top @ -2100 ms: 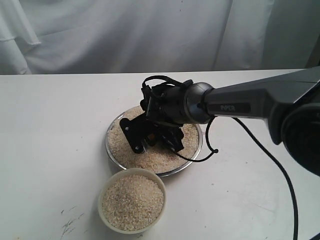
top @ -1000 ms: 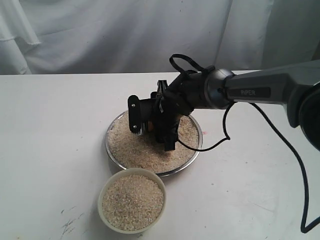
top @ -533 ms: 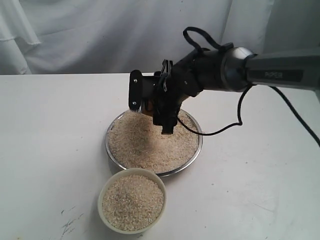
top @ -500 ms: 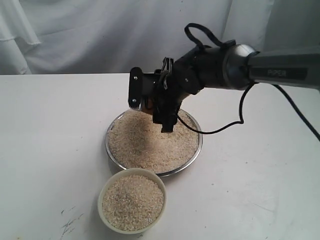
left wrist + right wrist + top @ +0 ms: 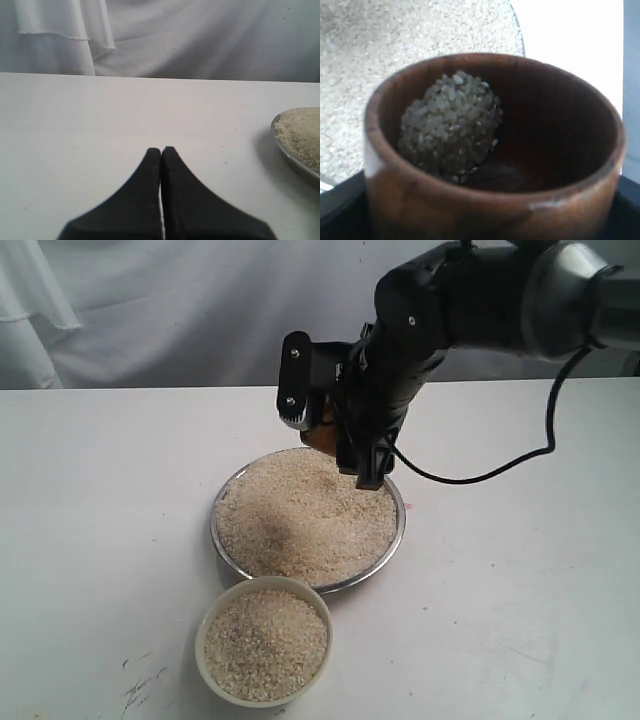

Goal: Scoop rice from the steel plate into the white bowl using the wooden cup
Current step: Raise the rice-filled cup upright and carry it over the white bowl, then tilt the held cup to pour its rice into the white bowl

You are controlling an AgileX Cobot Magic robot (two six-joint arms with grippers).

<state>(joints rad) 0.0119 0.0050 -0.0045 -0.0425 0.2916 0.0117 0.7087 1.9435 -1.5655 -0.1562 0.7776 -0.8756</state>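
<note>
My right gripper (image 5: 330, 445) grips the wooden cup (image 5: 470, 210), mouth tipped back toward its wrist, rice (image 5: 450, 120) inside; left gripper (image 5: 161, 152) closed, empty.

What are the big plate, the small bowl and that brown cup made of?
The plate looks like metal, probably steel: shiny silver rim. The bowl: smooth cream-white, ceramic or plastic, unclear. The cup: reddish-brown wood, grain showing, slight sheen.

Steel plate (image 5: 401, 530) mid-surface (image 5: 100, 490), rice (image 5: 300, 520) heaped in it. White bowl (image 5: 263, 583) just before plate, toward its left, rice in it too. Wooden cup (image 5: 485, 210) between fingers of right hand (image 5: 330, 445), above plate's rear edge, some rice inside.
</note>
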